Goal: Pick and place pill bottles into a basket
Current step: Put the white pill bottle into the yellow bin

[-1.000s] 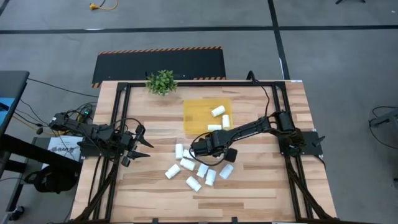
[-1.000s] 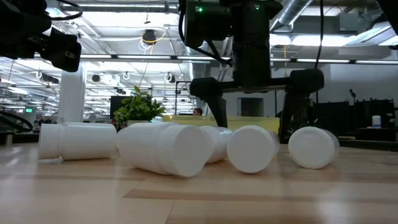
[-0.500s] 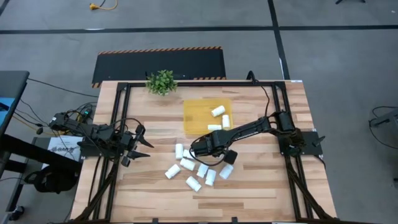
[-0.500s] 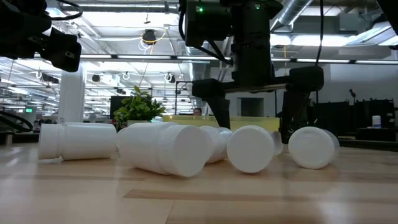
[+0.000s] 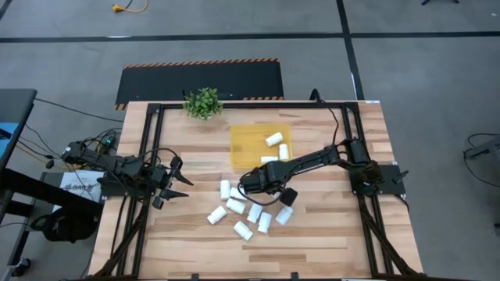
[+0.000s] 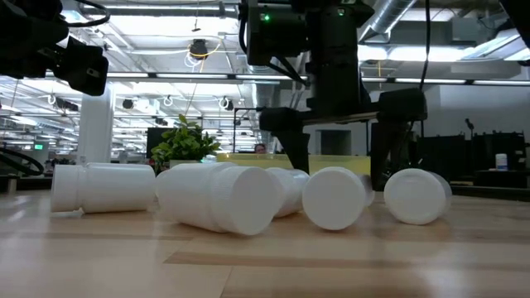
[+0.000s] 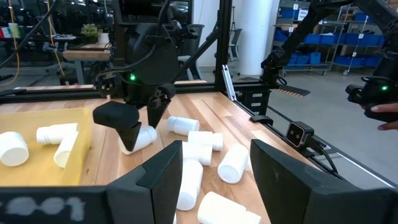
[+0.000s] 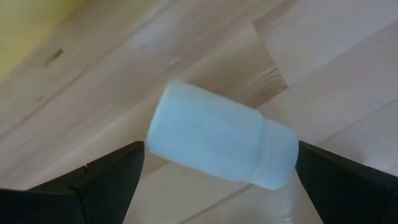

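Several white pill bottles (image 5: 237,206) lie on their sides near the middle of the wooden table. Three more (image 5: 274,140) lie in the yellow basket (image 5: 246,140) behind them. My right gripper (image 8: 221,163) points down over the loose group, open. One bottle (image 8: 211,146) lies on the wood between its two fingers, with bare wood showing on either side of it. In the low view the right gripper (image 6: 339,153) stands behind the front bottles (image 6: 335,197). My left gripper (image 7: 217,163) waits level at the table's left edge, open and empty.
A small green potted plant (image 5: 203,102) stands at the table's far edge, left of the basket. Black frame rails (image 5: 148,148) run along the table's sides. Bare wood (image 5: 328,234) lies toward the near right of the table.
My right gripper has rolled about its downward line above the bottle; in the low view its two fingers now stand closer together in the picture. It has stayed in place and open. No bottle has moved.
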Action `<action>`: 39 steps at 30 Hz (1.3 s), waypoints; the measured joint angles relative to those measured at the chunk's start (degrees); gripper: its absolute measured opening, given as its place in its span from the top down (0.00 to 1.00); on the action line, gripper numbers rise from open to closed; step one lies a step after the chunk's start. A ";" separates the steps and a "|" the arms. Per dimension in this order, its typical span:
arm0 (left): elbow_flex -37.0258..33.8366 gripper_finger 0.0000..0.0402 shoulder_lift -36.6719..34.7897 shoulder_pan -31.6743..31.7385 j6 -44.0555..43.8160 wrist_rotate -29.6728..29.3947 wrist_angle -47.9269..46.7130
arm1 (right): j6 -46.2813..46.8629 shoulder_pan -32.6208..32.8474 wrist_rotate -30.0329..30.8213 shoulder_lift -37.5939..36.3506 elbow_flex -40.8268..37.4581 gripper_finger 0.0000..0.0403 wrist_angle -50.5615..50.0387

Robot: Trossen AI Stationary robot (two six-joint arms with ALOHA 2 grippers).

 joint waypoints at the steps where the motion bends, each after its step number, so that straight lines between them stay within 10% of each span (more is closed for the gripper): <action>1: 0.00 0.56 0.00 0.02 0.00 0.00 0.02 | 0.18 -0.19 0.00 0.00 0.00 0.01 0.01; 20: 0.00 0.56 0.00 0.01 0.00 0.01 0.01 | 4.46 -0.26 0.82 -0.02 0.00 0.01 0.26; 31: 0.01 0.56 0.00 0.01 0.00 0.01 0.02 | 4.36 -0.31 1.28 -0.04 0.02 0.21 -0.80; 39: 0.00 0.56 0.00 0.00 0.00 0.00 0.02 | 3.24 -0.64 1.20 -0.04 0.02 0.12 -0.60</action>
